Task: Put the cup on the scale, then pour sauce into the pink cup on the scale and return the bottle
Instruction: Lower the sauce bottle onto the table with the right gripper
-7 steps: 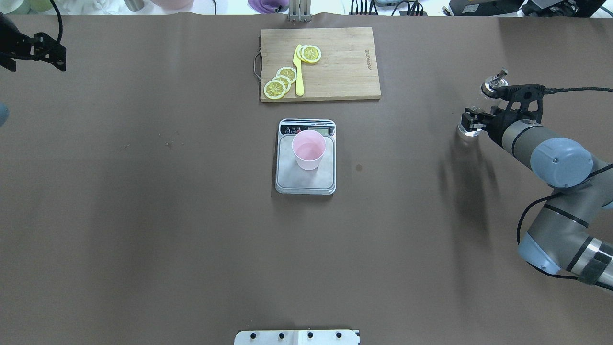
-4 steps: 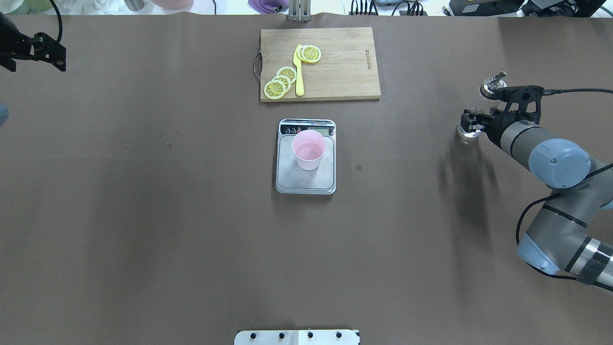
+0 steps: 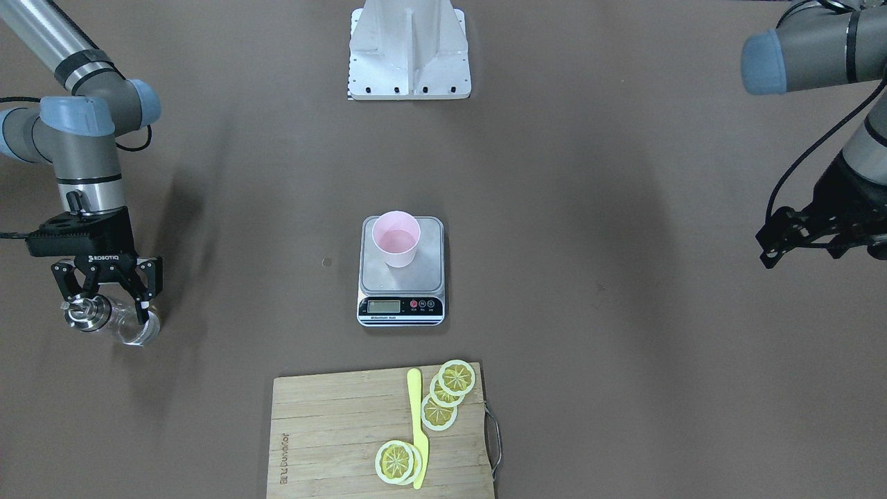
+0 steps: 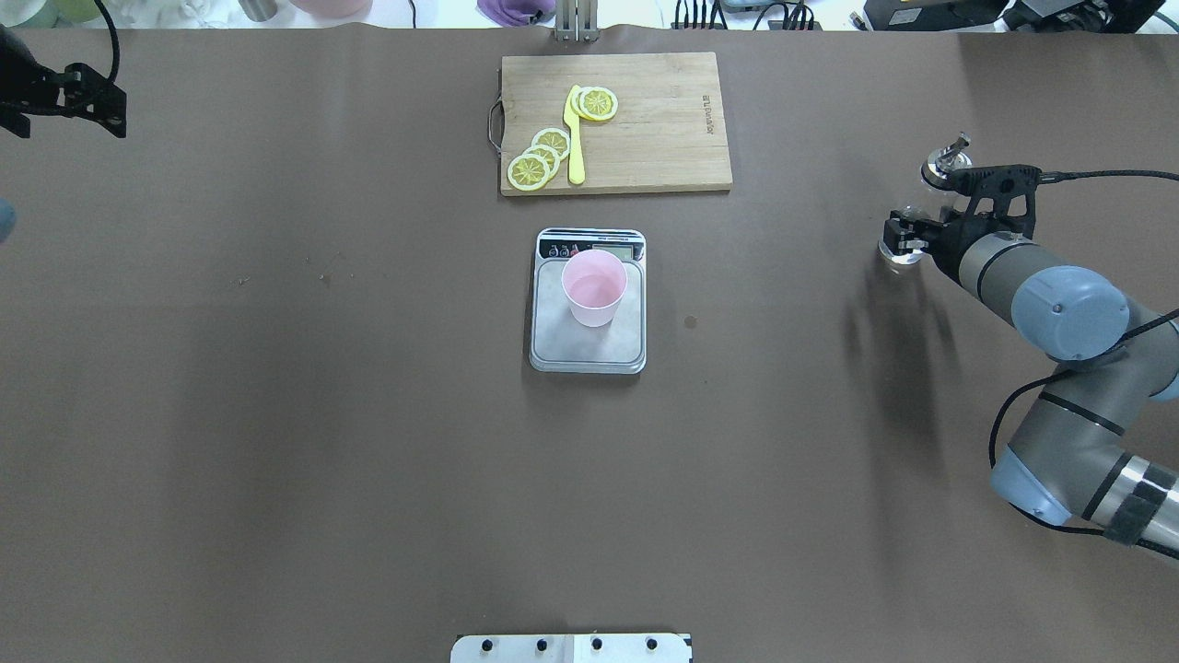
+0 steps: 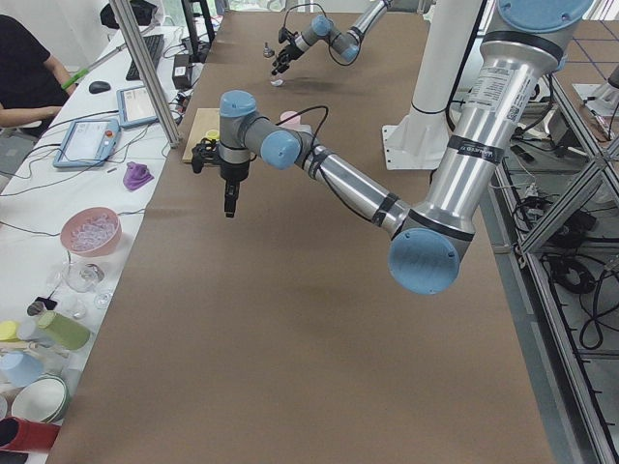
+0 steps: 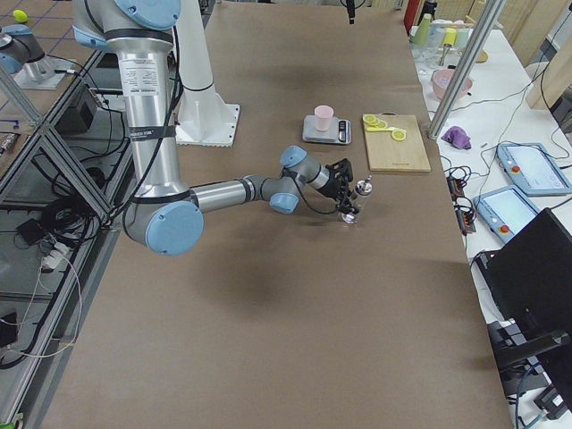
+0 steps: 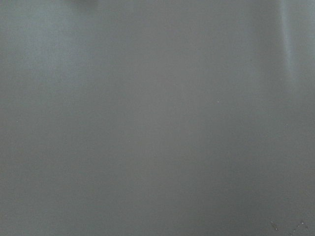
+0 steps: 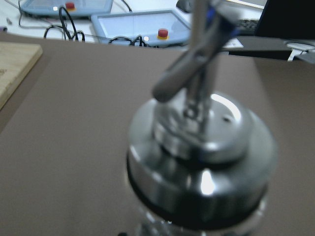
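The pale pink cup (image 4: pixel 594 287) stands upright on the silver scale (image 4: pixel 553 345) at the table's middle, also in the front view as the cup (image 3: pixel 396 239) and the scale (image 3: pixel 431 274). My right gripper (image 4: pixel 898 235) is at the table's far right, shut around the body of the clear glass bottle (image 3: pixel 132 327). The bottle is upright, its base at or just above the table. Its silver spout cap (image 8: pixel 202 147) fills the right wrist view. My left gripper (image 5: pixel 230 208) hangs over bare table at the far left, away from everything. It is open.
A wooden cutting board (image 4: pixel 663 129) with several lemon slices (image 4: pixel 539 158) and a yellow knife (image 4: pixel 575 138) lies just beyond the scale. The robot's base plate (image 4: pixel 571 647) is at the near edge. The left wrist view shows only bare brown table.
My right gripper and the bottle have drifted a few pixels to the left in the overhead view. The cup, the scale and the left arm have not moved.
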Controlling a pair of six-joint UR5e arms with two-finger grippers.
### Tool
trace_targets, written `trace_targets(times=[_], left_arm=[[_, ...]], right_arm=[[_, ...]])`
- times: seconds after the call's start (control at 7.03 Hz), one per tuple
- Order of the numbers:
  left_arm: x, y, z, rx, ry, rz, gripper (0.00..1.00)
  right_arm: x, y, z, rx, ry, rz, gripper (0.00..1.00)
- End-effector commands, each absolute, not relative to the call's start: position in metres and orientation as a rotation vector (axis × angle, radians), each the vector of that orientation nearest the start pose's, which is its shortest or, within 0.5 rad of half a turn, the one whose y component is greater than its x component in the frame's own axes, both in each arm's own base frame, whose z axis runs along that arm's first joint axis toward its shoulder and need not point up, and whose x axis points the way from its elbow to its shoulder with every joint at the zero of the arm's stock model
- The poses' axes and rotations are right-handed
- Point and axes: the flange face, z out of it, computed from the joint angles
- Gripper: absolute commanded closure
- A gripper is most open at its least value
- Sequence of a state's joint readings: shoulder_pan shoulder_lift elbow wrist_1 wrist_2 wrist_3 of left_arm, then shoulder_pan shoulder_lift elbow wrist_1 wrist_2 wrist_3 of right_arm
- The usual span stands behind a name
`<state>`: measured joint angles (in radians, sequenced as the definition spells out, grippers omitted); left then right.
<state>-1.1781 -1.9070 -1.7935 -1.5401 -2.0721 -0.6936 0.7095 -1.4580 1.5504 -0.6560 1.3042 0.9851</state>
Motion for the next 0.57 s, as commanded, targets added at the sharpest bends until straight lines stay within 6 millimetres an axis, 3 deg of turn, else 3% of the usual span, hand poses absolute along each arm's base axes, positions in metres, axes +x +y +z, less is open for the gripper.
trace_targets(times=[0.0, 0.43], left_arm=[[0.1512, -0.5886, 0.3817, 0.189, 0.685, -0.157, 0.01], [0.1512, -0.5885, 0.3833, 0.187, 0.684, -0.158, 0.01]], right_arm=[[-0.3296, -0.4942, 0.514, 0.804, -0.654, 0.234, 0.0], [-0.3296, -0.4939, 0.5128, 0.804, -0.659, 0.233, 0.0]])
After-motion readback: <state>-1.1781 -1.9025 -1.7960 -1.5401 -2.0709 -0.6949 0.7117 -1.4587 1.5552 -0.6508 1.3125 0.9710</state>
